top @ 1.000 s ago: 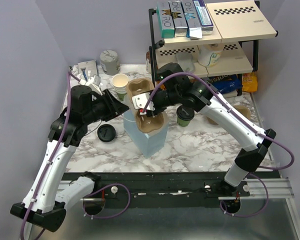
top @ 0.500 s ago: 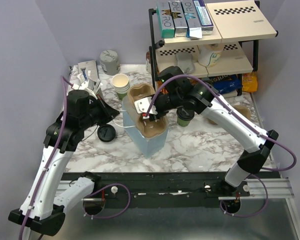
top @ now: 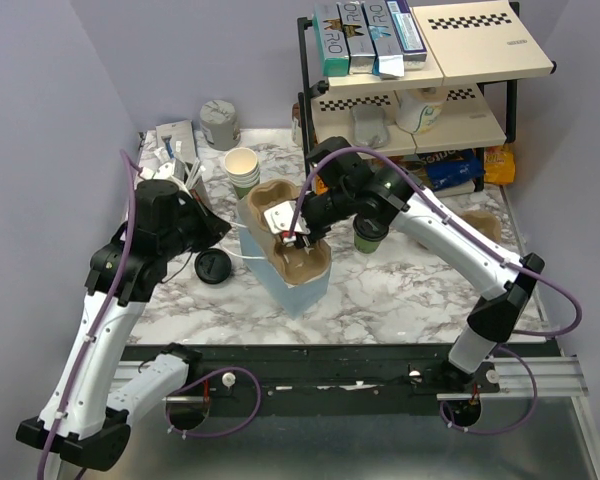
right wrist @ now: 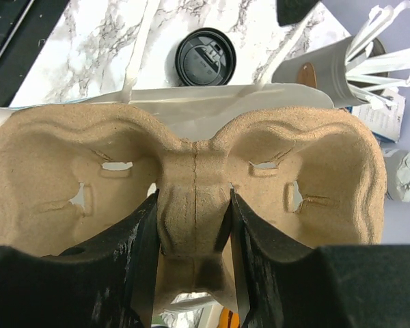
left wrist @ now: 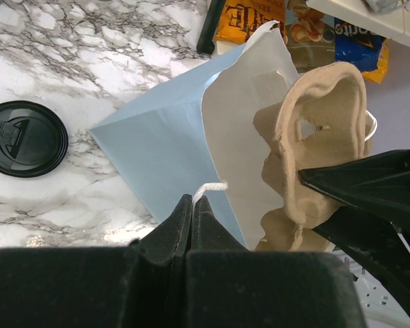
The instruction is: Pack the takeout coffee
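The takeout coffee [top: 368, 233], a green cup with a black lid, stands on the marble table right of a light blue paper bag [top: 280, 272]. My right gripper [top: 293, 229] is shut on the middle ridge of a brown pulp cup carrier [top: 284, 225], which sits partly inside the bag's mouth; it also shows in the right wrist view [right wrist: 191, 174]. My left gripper [left wrist: 193, 205] is shut on the bag's white string handle [left wrist: 212, 187] and holds the bag [left wrist: 164, 150] open. The coffee does not show in either wrist view.
A loose black lid [top: 212, 266] lies left of the bag. A stack of lidless cups [top: 241, 168] and a grey holder of sticks [top: 185, 165] stand behind. A black-framed cream shelf [top: 410, 90] with boxes and snack bags fills the back right.
My right gripper has moved the carrier down, deeper into the bag. My left gripper has drawn back to the left, pulling the bag's handle.
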{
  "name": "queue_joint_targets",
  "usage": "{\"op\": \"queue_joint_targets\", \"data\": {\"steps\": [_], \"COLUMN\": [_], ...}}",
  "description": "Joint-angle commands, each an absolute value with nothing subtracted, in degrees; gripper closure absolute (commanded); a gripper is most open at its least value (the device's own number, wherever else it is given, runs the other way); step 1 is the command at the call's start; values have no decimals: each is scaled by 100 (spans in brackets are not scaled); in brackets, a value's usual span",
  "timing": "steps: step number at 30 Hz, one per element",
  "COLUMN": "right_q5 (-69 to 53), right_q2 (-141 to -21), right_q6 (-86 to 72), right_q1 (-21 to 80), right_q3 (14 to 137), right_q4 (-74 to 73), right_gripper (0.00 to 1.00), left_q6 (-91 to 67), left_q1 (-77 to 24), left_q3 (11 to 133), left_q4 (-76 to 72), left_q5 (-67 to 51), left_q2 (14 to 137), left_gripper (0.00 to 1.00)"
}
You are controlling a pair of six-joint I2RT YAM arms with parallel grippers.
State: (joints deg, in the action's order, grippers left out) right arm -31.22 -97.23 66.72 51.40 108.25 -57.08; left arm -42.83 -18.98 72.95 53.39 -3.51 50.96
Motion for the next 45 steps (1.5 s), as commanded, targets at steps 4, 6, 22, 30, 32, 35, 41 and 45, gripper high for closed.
{"op": "queue_joint_targets", "data": {"steps": [4,6,22,30,32,35,41,45], "right_q5": [-3033,-2980,-2751,-2434,-2469,-2592,-2856,-2725], "right_q2": [-10072,-10072,-10029,-9326,-9325,-9360,-9597,-9580], "right_q6": [6478,6189,6222,6240,6153,6021,5793,5722], "right_q1": [5159,5150,5159,5150,5159,5159,5168,5159], "right_q3": [10863,10872,10873,9598,9668,9738,9774,9519], "right_q4": [-5608,-5346,-5115,-4421,-4473,-4561,-4711,-4798], "right_gripper": [54,55,55,55,55,55,52,51], "left_q6": [-3938,-3859,-3516,-3515,-3559,-3551,-3498,-3489], "left_q1": [-1898,-1898,-1890,-1872,-1872,-1863,-1846,-1837], "left_q3": [7427,7392,7427,7488,7497,7506,7638,7585], "left_q4": [4703,4693,4904,4843,4817,4729,4641,4684], "left_q5": [-667,-729,-642,-580,-589,-659,-589,-362], "left_q2": [5388,5370,5326,5449,5563,5625,5660,5651], "left_gripper": [100,100,100,100,100,100,100,100]}}
